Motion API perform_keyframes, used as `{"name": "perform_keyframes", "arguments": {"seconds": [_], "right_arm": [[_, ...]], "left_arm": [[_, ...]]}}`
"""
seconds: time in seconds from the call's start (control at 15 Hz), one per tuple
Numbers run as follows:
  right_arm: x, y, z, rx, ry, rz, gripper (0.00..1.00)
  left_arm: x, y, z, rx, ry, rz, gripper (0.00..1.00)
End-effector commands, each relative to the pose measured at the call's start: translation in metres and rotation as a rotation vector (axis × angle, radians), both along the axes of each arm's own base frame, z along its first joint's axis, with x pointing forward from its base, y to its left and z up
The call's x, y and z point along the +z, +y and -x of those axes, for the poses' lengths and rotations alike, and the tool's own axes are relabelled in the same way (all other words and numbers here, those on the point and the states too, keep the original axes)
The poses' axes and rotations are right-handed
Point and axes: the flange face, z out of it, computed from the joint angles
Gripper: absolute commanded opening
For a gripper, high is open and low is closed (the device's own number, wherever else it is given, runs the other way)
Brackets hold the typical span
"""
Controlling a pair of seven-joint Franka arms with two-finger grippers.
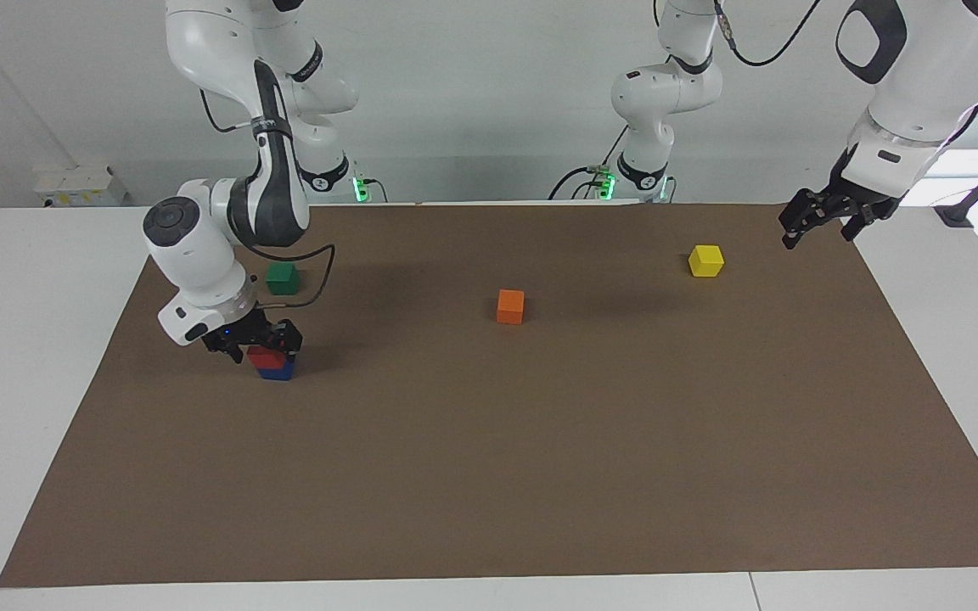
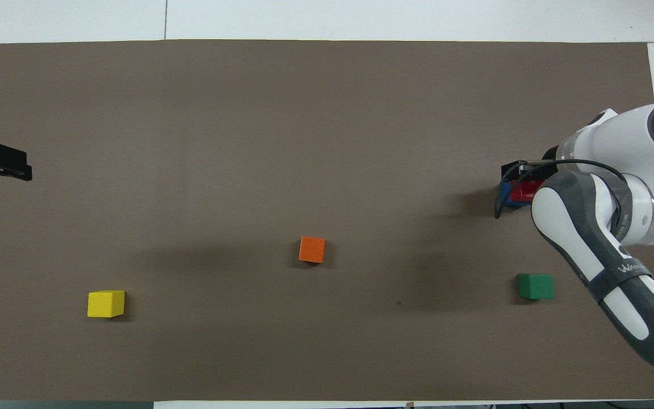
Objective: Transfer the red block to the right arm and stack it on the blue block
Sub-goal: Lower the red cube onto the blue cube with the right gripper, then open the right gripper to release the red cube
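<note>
The small glossy red cube (image 1: pixel 266 356) is set on the dark blue cube (image 1: pixel 278 371); the right pincer (image 1: pixel 256 342), fingers parted around it, is to be lifted clear. The left pincer (image 1: pixel 824 222) is parked open.

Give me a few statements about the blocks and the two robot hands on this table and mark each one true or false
1. The red block sits on the blue block. True.
2. The right hand is over the orange block. False: it is at the red and blue stack, at the right arm's end of the table.
3. The green block is nearer to the robots than the stack. True.
4. The left hand holds the yellow block. False: it holds nothing and waits in the air at the mat's edge; the yellow block lies on the brown mat.
5. Five blocks are on the mat. True.
</note>
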Motion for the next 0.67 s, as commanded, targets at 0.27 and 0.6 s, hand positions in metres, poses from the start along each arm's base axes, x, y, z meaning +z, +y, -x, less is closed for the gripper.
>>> {"name": "perform_keyframes", "arguments": {"seconds": [0.27,0.6], "right_arm": [[0.128,0.009,0.001,0.072,-0.036,-0.013,1.0],[0.215,0.0,0.033,0.167,0.046,-0.018,1.0]], "left_arm": [[0.002,0.001,0.006,0.0,0.007,0.017,1.0],[0.002,0.001,0.006,0.0,0.008,0.017,1.0]]}}
